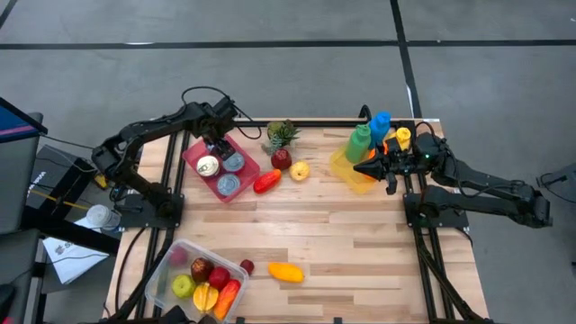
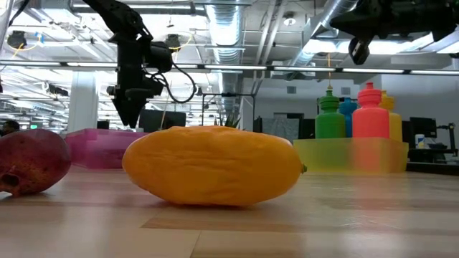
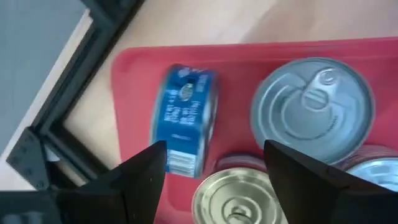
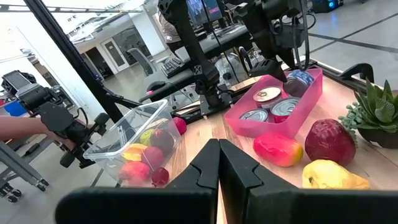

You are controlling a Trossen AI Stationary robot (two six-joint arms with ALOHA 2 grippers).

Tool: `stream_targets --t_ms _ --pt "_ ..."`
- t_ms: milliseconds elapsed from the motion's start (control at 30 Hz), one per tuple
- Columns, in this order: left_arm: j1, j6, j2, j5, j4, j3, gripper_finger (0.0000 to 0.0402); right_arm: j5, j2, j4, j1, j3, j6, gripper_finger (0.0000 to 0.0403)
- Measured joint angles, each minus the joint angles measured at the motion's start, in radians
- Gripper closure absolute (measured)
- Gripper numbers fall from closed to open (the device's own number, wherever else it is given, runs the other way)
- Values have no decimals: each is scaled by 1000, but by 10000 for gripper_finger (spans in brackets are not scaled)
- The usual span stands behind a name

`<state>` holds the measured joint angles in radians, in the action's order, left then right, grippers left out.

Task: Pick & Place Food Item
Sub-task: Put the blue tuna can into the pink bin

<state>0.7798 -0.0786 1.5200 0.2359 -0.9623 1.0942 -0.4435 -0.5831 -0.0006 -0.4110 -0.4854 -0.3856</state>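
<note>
From the high view, I have the left gripper (image 1: 214,144) over the pink tray (image 1: 193,155) at the table's back left, and the right gripper (image 1: 367,167) parked by the yellow bin (image 1: 346,171) with its four bottles. I count three cans clearly in the tray, six or so fruits in the clear container (image 1: 171,256) at the front, a mango (image 1: 286,271) just beside it, and a red pepper (image 1: 266,181), pomegranate (image 1: 282,158) and lemon (image 1: 300,170) mid-table.

The low view shows the left gripper hanging above the tray, nothing in it.

My left wrist view shows the fingers (image 3: 140,177) spread wide and empty over the tray: a blue can (image 3: 184,118) on its edge, two silver-lidded cans flat, others cut off. I judge I'm either picking or just released; next I'd centre on one can and descend.

The right wrist view shows its jaws pressed together, empty.
</note>
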Motion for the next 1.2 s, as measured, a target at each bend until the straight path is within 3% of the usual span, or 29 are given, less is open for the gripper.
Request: stream_targets --t_ms 1200 --pt "43 -130 0 26 42 -10 135 0 0 0 0 0 0 403"
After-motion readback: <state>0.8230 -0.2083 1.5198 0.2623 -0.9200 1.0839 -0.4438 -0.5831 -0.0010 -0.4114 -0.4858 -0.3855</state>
